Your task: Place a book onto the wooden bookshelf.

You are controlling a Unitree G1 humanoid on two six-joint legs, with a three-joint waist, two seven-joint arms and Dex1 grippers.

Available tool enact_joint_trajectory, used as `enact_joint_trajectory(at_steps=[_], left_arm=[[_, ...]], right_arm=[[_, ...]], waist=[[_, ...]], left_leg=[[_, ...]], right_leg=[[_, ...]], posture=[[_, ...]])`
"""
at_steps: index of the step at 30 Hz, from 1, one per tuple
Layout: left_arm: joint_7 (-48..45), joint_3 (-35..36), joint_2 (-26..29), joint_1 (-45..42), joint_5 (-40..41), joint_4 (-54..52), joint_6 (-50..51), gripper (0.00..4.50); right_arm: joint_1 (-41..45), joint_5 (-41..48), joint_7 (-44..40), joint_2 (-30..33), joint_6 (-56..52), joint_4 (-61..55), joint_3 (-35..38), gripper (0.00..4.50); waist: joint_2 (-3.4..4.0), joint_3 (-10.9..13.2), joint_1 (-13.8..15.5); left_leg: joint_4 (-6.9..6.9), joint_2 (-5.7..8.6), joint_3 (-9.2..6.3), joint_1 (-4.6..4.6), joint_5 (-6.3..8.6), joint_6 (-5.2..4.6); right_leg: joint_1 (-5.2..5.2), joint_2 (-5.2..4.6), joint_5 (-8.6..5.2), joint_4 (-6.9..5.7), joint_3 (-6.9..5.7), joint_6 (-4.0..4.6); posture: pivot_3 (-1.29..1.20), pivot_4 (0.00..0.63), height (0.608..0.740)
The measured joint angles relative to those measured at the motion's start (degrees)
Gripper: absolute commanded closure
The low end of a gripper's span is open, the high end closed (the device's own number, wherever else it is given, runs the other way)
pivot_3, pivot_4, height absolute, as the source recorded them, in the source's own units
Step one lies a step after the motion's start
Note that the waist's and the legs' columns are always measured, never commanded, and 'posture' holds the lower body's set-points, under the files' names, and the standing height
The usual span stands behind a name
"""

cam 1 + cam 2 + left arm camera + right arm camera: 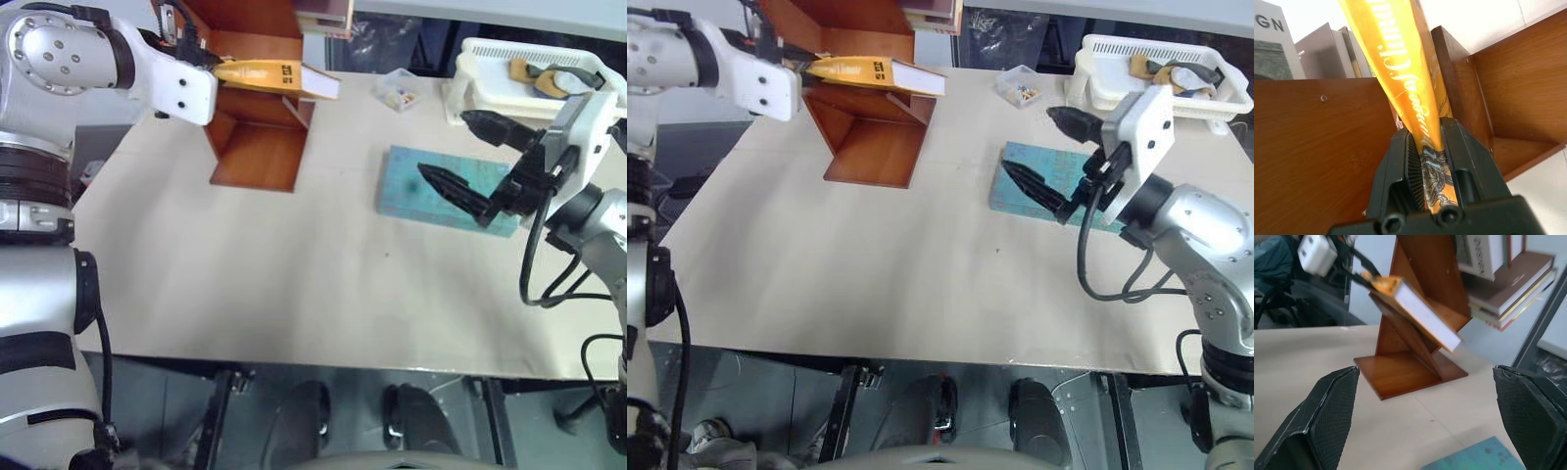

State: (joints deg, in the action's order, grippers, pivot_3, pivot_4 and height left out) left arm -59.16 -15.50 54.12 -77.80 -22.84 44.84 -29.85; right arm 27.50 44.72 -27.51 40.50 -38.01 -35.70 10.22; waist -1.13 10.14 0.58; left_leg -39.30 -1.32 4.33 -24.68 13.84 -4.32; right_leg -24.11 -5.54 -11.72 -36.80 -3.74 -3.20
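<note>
Desk carries wooden bookshelf at far left. Book held in air, spine up, against slanted boards of lower compartment, not yet seated. Left gripper: fingers pinching book at spine end. Judgement: line book up with slanted slot, ease lower edge in along board, let go only once board takes weight. Right gripper: fingers spread wide, empty, above teal book; best kept clear of shelf.

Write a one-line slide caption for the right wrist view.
Left hand brings the orange book to the slanted wooden bookshelf.
</note>
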Motion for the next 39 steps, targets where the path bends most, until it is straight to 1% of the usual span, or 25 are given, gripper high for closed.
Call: enact_joint_trajectory(at_steps=[3,5,6,8,11,12,15,17,18,21,22,23,24,25,26,27,28,29,31,32,33,35,37,39], left_arm=[[1.44,-1.52,-1.97,-2.71,-1.68,4.45,-1.06,4.12],[2.0,-2.6,-3.3,-4.32,-2.36,6.68,-0.9,3.16],[2.15,-3.05,-4.11,-5.19,-2.74,7.99,-0.58,2.79],[2.44,-4.07,-4.7,-5.9,-4.25,10.43,1.07,1.67],[2.77,-4.82,-4.69,-6.03,-5.26,12.54,1.95,0.25],[2.74,-4.82,-4.69,-6.08,-5.23,12.55,1.95,0.08],[2.31,-4.34,-4.02,-6.02,-4.35,11.86,2.03,0.08],[0.44,-0.54,-0.75,-2.72,-0.57,6.96,4.61,0.08],[0.34,-0.37,-0.56,-2.58,-0.42,6.85,4.73,0.08],[-3.42,8.64,3.13,8.7,9.92,-6.13,12.47,0.08],[-4.0,10.35,3.2,11.2,12.15,-8.53,14.5,0.08],[-4.49,13.21,3.1,15.11,16.16,-13.44,18.69,0.08],[-4.51,17.37,2.89,19.95,21.23,-20.22,25.02,0.08],[-4.52,18.5,2.85,21.5,23.12,-22.52,27.81,0.08],[-4.1,23.16,2.45,26.41,28.91,-30.31,36.66,0.08],[-4.07,24.22,2.22,27.33,30.32,-32.07,38.69,0.08],[-2.99,26.94,1.62,29.59,34.26,-36.39,45.12,0.08],[0.25,33.12,-1.08,36.02,41.94,-46.27,56.36,0.08],[4.66,37.48,-5.98,46.9,48.9,-59.35,64.88,0.08],[7.48,37.69,-9.7,52.77,51.7,-65.19,68.46,0.08],[9.44,37.22,-12.23,56.83,53.53,-68.42,71.21,0.08],[12.33,37.44,-13.08,62.07,54.81,-72.53,73.86,0.08],[13.4,38.42,-13.07,65.15,55.69,-75.21,74.27,0.08],[13.09,39.96,-12.78,70.3,56.21,-77.2,73.63,0.08]], right_arm=[[-0.13,0.59,1.65,-0.05,-1.04,-1.18,0.02,0.0],[-0.28,0.79,2.4,-0.24,-1.56,-2.13,0.02,0.0],[-0.44,0.86,2.93,-0.37,-1.74,-2.59,0.01,0.0],[-0.91,0.91,3.63,-0.56,-1.92,-3.43,-0.02,0.0],[-1.3,1.04,4.59,-1.02,-2.1,-3.8,-0.03,0.0],[-1.59,1.11,4.79,-1.08,-2.1,-3.88,-0.03,0.0],[-2.75,1.19,4.91,-1.1,-2.1,-4.0,-0.03,0.0],[-3.77,1.18,4.28,-1.04,-2.08,-3.9,-0.14,0.0],[-3.82,1.18,4.27,-1.04,-2.08,-3.88,-0.14,0.0],[-4.07,0.72,3.39,-0.9,-1.93,-3.45,-0.4,0.0],[-4.07,0.55,3.16,-0.88,-1.93,-3.18,-0.49,0.0],[-3.94,0.47,2.77,-0.88,-1.92,-2.83,-0.71,0.0],[-3.89,0.5,2.0,-0.83,-1.93,-2.32,-0.99,0.0],[-3.89,0.51,1.61,-0.78,-1.95,-2.03,-1.07,0.0],[-3.76,0.54,0.44,-0.21,-2.18,-1.36,-1.84,0.0],[-3.84,0.54,0.16,0.04,-2.31,-1.28,-2.07,0.0],[-3.77,0.54,-0.5,0.14,-2.54,-1.05,-2.71,0.0],[-4.45,0.38,-1.77,0.5,-2.64,-0.92,-3.51,0.0],[-6.11,-1.54,-2.12,0.9,-2.55,-0.55,-4.72,0.0],[-7.34,-2.87,-1.97,0.92,-2.53,-0.35,-5.07,0.0],[-8.22,-3.84,-1.89,0.89,-2.51,-0.24,-5.35,0.0],[-10.76,-5.15,-2.12,1.57,-2.06,-0.63,-5.28,0.0],[-14.04,-6.54,-2.69,2.77,-1.74,-0.95,-5.1,0.0],[-20.09,-8.06,-4.57,5.36,-1.16,-2.67,-4.08,0.0]], waist=[[0.02,-0.01,0.16],[0.02,-0.02,0.25],[0.02,-0.02,0.26],[0.02,-0.02,-0.01],[0.01,-0.01,-0.46],[0.01,-0.01,-0.42],[-0.01,0.0,-0.37],[-0.02,0.01,-0.99],[-0.02,0.01,-1.09],[0.0,0.01,-1.53],[-0.01,0.01,-1.43],[-0.04,0.02,-1.29],[-0.04,0.02,-1.19],[-0.05,0.02,-1.08],[-0.05,0.02,-1.09],[-0.05,0.02,-1.06],[-0.06,0.01,-1.1],[0.02,-0.04,-1.27],[0.04,-0.05,-1.28],[0.01,-0.03,-1.18],[-0.16,0.07,-1.01],[-0.37,0.08,-0.8],[-0.29,0.08,-0.59],[-0.12,-0.02,-0.43]], left_leg=[[-0.02,-0.01,-0.02,0.03,-0.01,0.0],[-0.09,-0.02,-0.05,0.03,-0.01,0.0],[-0.11,-0.03,-0.04,0.03,-0.02,0.0],[-0.13,-0.03,0.01,0.02,-0.02,0.0],[-0.12,-0.05,0.06,-0.15,-0.01,0.0],[-0.11,-0.04,0.06,-0.18,-0.01,0.0],[-0.09,-0.03,0.12,-0.43,-0.01,0.0],[-0.07,-0.02,0.19,-0.64,-0.11,0.17],[-0.07,-0.02,0.18,-0.68,-0.14,0.23],[-0.05,-0.04,0.18,-0.81,-0.16,0.26],[-0.11,-0.05,0.11,-0.89,-0.17,0.27],[-0.17,-0.05,0.05,-0.99,-0.17,0.27],[-0.2,-0.05,0.03,-1.02,-0.17,0.28],[-0.24,-0.04,-0.01,-1.03,-0.18,0.28],[-0.27,-0.01,0.0,-1.03,-0.17,0.27],[-0.27,0.0,-0.01,-1.01,-0.17,0.27],[-0.3,0.0,-0.04,-1.02,-0.17,0.27],[-0.29,0.02,-0.03,-0.9,-0.17,0.27],[-0.22,0.06,-0.01,-0.58,-0.16,0.26],[-0.18,0.07,-0.01,-0.46,-0.16,0.27],[-0.18,0.06,-0.04,-0.44,-0.17,0.28],[-0.18,-0.02,-0.15,-0.35,-0.22,0.38],[-0.1,-0.01,-0.13,0.08,-0.16,0.31],[-0.07,-0.01,-0.11,0.2,-0.05,0.16]], right_leg=[[0.01,-0.01,-0.03,-0.05,0.0,-0.05],[0.01,-0.01,-0.08,-0.11,-0.01,-0.13],[0.01,-0.01,-0.08,-0.12,-0.01,-0.14],[-0.01,-0.01,-0.08,-0.12,0.04,-0.14],[-0.2,-0.01,0.04,-0.12,0.08,0.04],[-0.23,-0.01,0.03,-0.12,0.08,0.04],[-0.47,-0.02,0.04,-0.1,0.11,0.03],[-0.73,-0.03,0.04,-0.08,0.19,0.03],[-0.76,-0.03,0.04,-0.1,0.18,0.03],[-0.94,-0.04,0.05,-0.1,0.21,0.02],[-0.96,-0.05,0.05,-0.17,0.16,0.02],[-1.01,-0.04,0.05,-0.19,0.11,0.02],[-1.01,-0.05,0.05,-0.17,0.1,0.01],[-0.99,-0.07,0.06,-0.19,0.08,0.01],[-0.96,-0.1,0.09,-0.15,0.1,-0.04],[-0.94,-0.1,0.09,-0.15,0.1,-0.04],[-0.91,-0.1,0.1,-0.11,0.06,-0.05],[-0.78,-0.14,0.1,-0.06,0.13,-0.08],[-0.46,-0.2,0.08,0.0,0.17,-0.12],[-0.35,-0.22,0.08,-0.01,0.17,-0.13],[-0.36,-0.21,0.07,-0.09,0.11,-0.12],[-0.28,-0.07,0.08,-0.09,0.04,-0.09],[0.09,-0.08,-0.05,-0.05,0.04,0.1],[0.18,-0.14,-0.08,-0.01,0.06,0.15]], posture=[[0.0,0.15,0.74],[0.0,0.15,0.74],[0.0,0.15,0.74],[0.0,0.15,0.74],[0.0,0.15,0.74],[0.0,0.15,0.74],[0.0,0.15,0.74],[0.0,0.15,0.74],[0.0,0.15,0.74],[0.0,0.15,0.74],[0.0,0.15,0.74],[0.0,0.15,0.74],[0.0,0.15,0.74],[0.0,0.15,0.74],[0.0,0.15,0.74],[0.0,0.15,0.74],[0.0,0.15,0.74],[0.0,0.15,0.74],[0.0,0.15,0.74],[0.0,0.15,0.74],[0.0,0.15,0.74],[0.0,0.15,0.74],[0.0,0.15,0.74],[0.0,0.15,0.74]])
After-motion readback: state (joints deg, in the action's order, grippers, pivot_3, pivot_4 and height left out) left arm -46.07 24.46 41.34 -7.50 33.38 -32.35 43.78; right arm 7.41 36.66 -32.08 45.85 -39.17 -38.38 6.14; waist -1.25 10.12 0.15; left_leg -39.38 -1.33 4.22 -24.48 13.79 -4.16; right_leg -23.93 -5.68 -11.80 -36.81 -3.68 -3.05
